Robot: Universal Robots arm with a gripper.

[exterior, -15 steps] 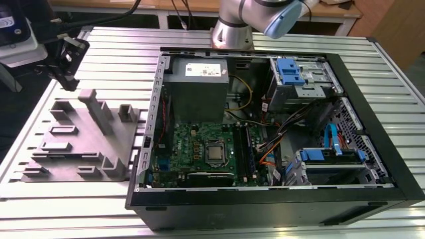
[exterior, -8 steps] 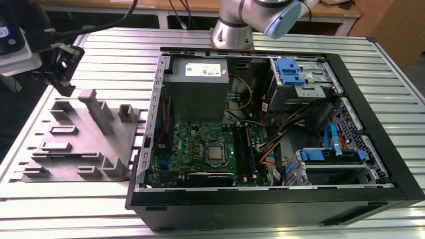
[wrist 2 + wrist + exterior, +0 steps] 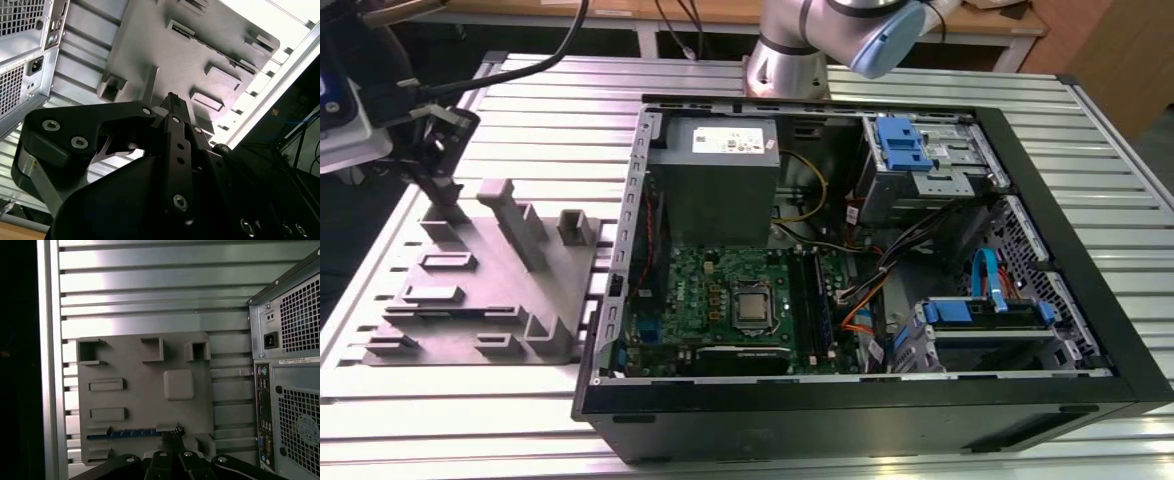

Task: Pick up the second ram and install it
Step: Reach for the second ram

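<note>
- In the exterior view, the gripper (image 3: 440, 190) hangs at the upper left of the frame. It is a black tool just above the far left corner of a grey parts holder (image 3: 480, 290).
- The gripper is together and not clamped on anything.
- The grey parts holder is a flat block with raised posts and pockets. It lies on a ribbed metal table (image 3: 454, 420) and takes up the left part of the frame, just beside the computer case.
- In the first wrist view, the second ram (image 3: 125, 433) shows as a thin dark blue strip standing on edge in a slot of the grey parts holder (image 3: 145, 390). The gripper (image 3: 172, 432) is well above the holder and only overlaps one end of that strip in this view. It does not touch the strip.
- In the second wrist view, the gripper (image 3: 172, 102) points its narrow black tip at the grey parts holder (image 3: 150, 50).
- At the centre and right of the exterior view, a black computer case (image 3: 1074, 250) lies open on its side.
- Inside it, a green motherboard (image 3: 707, 290) sits at lower centre, with a grey power supply (image 3: 714, 170) above it. Blue drive brackets (image 3: 905, 145) are at the upper right.
- At top centre, behind the case, the silver robot arm (image 3: 794, 45) rises from the table.
</note>
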